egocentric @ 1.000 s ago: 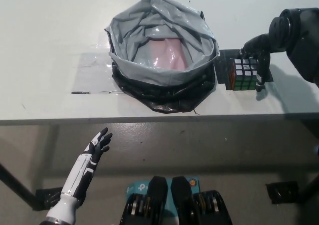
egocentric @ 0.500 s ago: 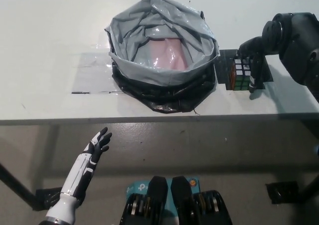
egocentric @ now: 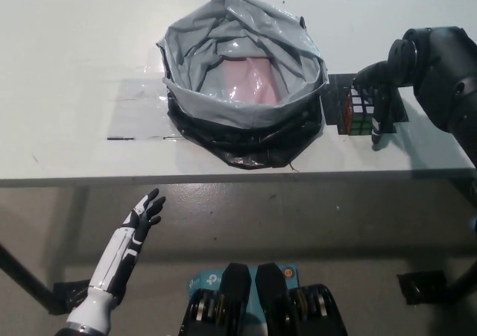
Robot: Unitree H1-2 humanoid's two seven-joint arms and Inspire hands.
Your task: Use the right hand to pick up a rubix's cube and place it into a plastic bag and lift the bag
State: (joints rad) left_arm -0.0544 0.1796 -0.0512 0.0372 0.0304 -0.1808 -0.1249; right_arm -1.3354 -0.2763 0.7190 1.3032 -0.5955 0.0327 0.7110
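Observation:
The Rubik's cube (egocentric: 357,111) stands on the white table just right of the bag, on a dark mat. My black right hand (egocentric: 376,97) is draped over the cube's top and right side, its fingers hanging down along the right face. Whether the fingers clamp the cube is not clear. The grey and black plastic bag (egocentric: 243,83) sits open-mouthed in the table's middle, with a pink patch showing at its bottom. My white left hand (egocentric: 144,215) rests open below the table's front edge at the lower left.
The white table (egocentric: 74,68) ends at a front edge (egocentric: 223,178) running across the picture. A clear film patch (egocentric: 138,109) lies left of the bag. Dark table legs and floor brackets show at the bottom corners.
My right hand has slid left and farther over the cube, covering more of its top and right face. The left hand has not moved. Bag and cube stay put.

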